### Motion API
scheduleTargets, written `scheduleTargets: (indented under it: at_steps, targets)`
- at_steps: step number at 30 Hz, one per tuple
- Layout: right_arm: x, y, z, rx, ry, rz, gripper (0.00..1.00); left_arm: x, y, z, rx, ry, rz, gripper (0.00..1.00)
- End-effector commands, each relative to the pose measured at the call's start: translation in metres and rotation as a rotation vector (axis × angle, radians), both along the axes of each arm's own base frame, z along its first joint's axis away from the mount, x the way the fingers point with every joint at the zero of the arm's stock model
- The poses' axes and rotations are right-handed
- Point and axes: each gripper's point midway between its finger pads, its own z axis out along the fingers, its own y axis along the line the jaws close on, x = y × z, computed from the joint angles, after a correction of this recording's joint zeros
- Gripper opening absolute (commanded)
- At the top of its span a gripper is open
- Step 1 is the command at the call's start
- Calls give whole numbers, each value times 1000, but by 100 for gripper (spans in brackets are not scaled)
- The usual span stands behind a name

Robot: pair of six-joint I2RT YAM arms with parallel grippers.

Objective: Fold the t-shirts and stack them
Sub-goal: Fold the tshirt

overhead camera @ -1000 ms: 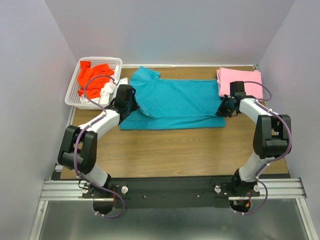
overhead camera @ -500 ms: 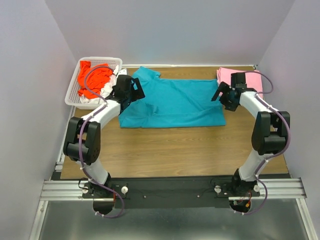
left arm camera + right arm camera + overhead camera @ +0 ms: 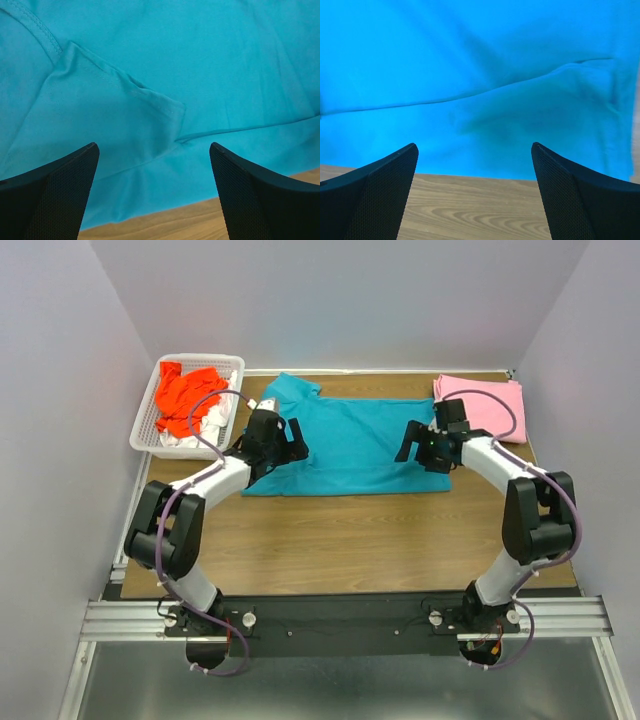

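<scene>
The teal t-shirt lies partly folded on the surface. The left tool and right tool hang open above it. A shallow pinch may catch one layer only and undo the fold.

Cannot see the teal t-shirt whole in either wrist view: cropped at the top and sides. From above, loses part of its left end under the left gripper and part of its right end under the right gripper. Shows only scraps of the white t-shirt beneath the orange-red t-shirt in the basket.
</scene>
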Motion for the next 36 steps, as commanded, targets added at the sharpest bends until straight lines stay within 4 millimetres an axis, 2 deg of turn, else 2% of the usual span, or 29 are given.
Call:
scheduleTargets:
  at_steps: [1,3,4,7,8,10,11,13,14,15,16,17,19,20,22,23,26,27,29,31,32,35,36]
  targets:
    - [5,12,-32,-41,58,54,100,9,7,-22,35,40,36,98]
    - [4,17,-42,-55,79,60,100,9,7,-36,48,68,33,98]
    - [0,19,-51,-62,104,60,100,3,5,-42,40,88,14,98]
    - [-9,20,-63,-74,138,47,100,-9,2,-61,28,146,-5,98]
    - [-18,17,-70,-80,162,40,100,-17,5,-71,29,175,1,98]
    - [-29,15,-74,-88,179,21,100,-28,7,-78,21,203,5,98]
    - [-41,11,-77,-92,195,16,100,-39,10,-83,19,224,14,98]
    - [-56,7,-81,-109,212,4,100,-51,11,-84,9,236,19,98]
    - [-63,5,-81,-110,217,-1,100,-65,16,-93,18,264,26,98]
    - [-79,3,-84,-118,230,0,100,-76,15,-88,7,276,32,98]
    - [-86,2,-84,-116,235,-2,100,-84,16,-89,2,288,40,98]
    - [-93,2,-84,-112,237,-1,100,-102,22,-100,14,330,58,98]
    - [-113,3,-83,-98,244,8,100,-118,21,-94,-14,343,76,98]
    - [-119,2,-83,-92,246,8,100,-136,25,-103,-8,382,86,98]
    - [-128,10,-71,-47,216,26,100,-149,24,-98,-24,385,91,98]
    - [-142,10,-75,-30,235,31,100,-158,20,-99,-35,400,91,98]
    - [-163,15,-70,22,230,29,100,-183,20,-99,-53,438,92,98]
    - [-169,17,-69,39,235,29,100,-185,14,-89,-83,419,78,98]
    - [-178,17,-64,57,226,29,100,-194,12,-86,-104,430,84,98]
    - [-178,18,-55,71,206,32,100,-193,20,-77,-84,403,131,98]
    - [-173,19,-43,76,173,30,100,-195,26,-73,-58,413,154,98]
    - [-156,13,-24,44,103,-10,100,-180,45,-54,1,308,229,98]
    - [-145,13,-12,45,64,-24,100,-171,46,-40,0,267,243,98]
